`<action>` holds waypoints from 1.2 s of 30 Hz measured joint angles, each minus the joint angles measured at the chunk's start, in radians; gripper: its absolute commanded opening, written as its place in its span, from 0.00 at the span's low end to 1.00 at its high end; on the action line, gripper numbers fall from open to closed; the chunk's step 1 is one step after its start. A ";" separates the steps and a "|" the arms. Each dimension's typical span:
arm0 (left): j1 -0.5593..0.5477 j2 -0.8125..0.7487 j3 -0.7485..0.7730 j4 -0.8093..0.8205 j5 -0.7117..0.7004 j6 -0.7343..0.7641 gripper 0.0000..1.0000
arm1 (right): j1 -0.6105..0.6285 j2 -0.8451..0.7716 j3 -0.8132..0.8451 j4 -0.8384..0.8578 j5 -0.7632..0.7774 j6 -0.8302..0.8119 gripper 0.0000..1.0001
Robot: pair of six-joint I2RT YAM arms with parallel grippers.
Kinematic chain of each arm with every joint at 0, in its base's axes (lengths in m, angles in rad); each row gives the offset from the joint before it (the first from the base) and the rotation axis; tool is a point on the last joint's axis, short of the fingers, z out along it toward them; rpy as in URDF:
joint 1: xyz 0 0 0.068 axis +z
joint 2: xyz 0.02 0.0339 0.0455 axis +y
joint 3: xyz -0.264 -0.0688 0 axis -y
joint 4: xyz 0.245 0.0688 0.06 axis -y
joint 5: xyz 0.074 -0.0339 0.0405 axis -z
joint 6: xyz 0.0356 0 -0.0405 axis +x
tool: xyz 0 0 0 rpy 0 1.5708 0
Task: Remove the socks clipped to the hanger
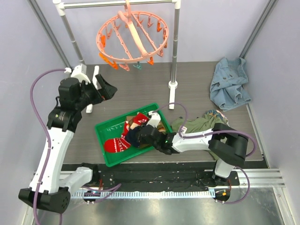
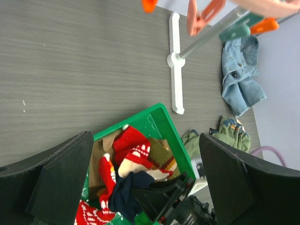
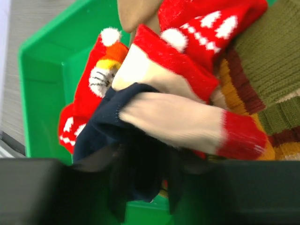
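The left gripper (image 1: pixel 107 88) hovers above and to the left of the green plastic tray (image 1: pixel 112 130), its 2 fingers spread wide with nothing between them, and its wrist view looks down on the tray from a height. Behind the tray, the round salmon-pink plastic clip hanger (image 1: pixel 136 36) hangs from the white pole rack (image 1: pixel 176 47). Its orange and teal pegs dangle bare, and no sock shows on any of them in the overhead view. The socks (image 1: pixel 126 136) lie heaped inside the tray: red ones with white Christmas patterns, olive-brown striped ones, and 1 dark navy sock (image 3: pixel 108 126) on the near side of the heap. The right gripper (image 1: pixel 146 136) reaches low into the tray's right half, right at that navy sock. In its wrist view the dark cloth sags between 2 blurred fingers, and I cannot tell whether they pinch it or have let go. Just right of the tray lies a crumpled olive-green shirt (image 1: pixel 199 124), and further right and back a blue denim garment (image 1: pixel 229 82). Judging by the bare hanger, the unclipping looks done. What seems left is freeing the navy sock, if held, and pulling the arm clear.
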 measured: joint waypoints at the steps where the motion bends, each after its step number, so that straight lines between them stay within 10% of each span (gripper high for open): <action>1: 0.000 -0.018 -0.023 0.009 0.001 -0.005 1.00 | 0.000 0.002 0.005 -0.017 -0.002 -0.006 0.58; 4: 0.000 -0.071 -0.101 0.027 0.018 -0.019 1.00 | 0.000 -0.019 0.058 -0.096 -0.008 -0.029 0.99; 36: 0.000 -0.372 -0.359 0.121 0.353 -0.090 1.00 | 0.003 -0.934 0.109 -0.619 0.268 -0.272 1.00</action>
